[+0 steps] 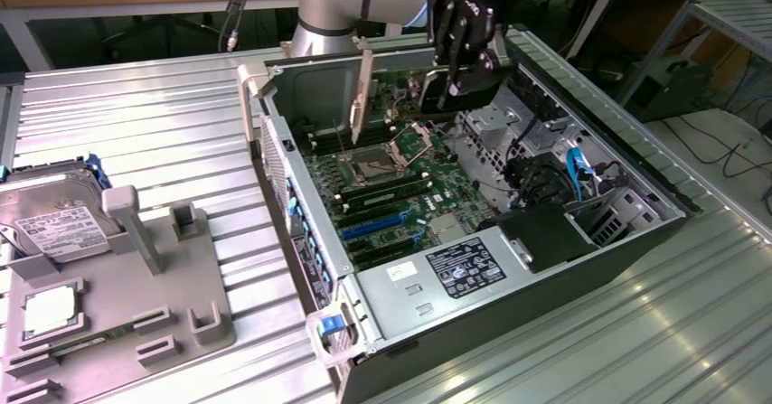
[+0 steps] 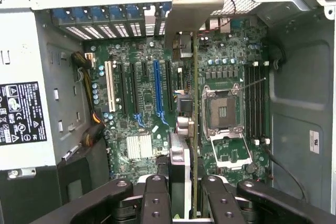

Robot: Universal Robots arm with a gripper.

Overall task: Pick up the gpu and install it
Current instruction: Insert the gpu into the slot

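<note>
Fingers: the dark fingers (image 2: 156,200) are standing narrow and clamping the gpu (image 2: 195,129) by its two flat faces.
Gripper: the gripper (image 1: 465,79) is hanging in the upper middle of the exterior view, over the far end of the case (image 1: 289,178).
Gpu to fingers: the card is running edge-on between the pads and reaching out past them. Its bracket (image 1: 362,97) is sitting at the free end, on the exterior view's left.
Gpu place: it is hanging upright above the motherboard (image 1: 399,196), apart from it and not yet in a slot.
Handling: judged light, thin and stiff, but fragile. The board edge and fan side are likely to take pressure badly, and the smooth faces may be slipping if tilted.
Where to hold: flat faces near the end away from the bracket, as it is being held now, seems the sound grip.
Below: the blue slot (image 2: 156,90) and the socket (image 2: 223,111) are lying open on the board.
Outside: the hard drive (image 1: 54,219) is resting at the exterior view's left.
</note>
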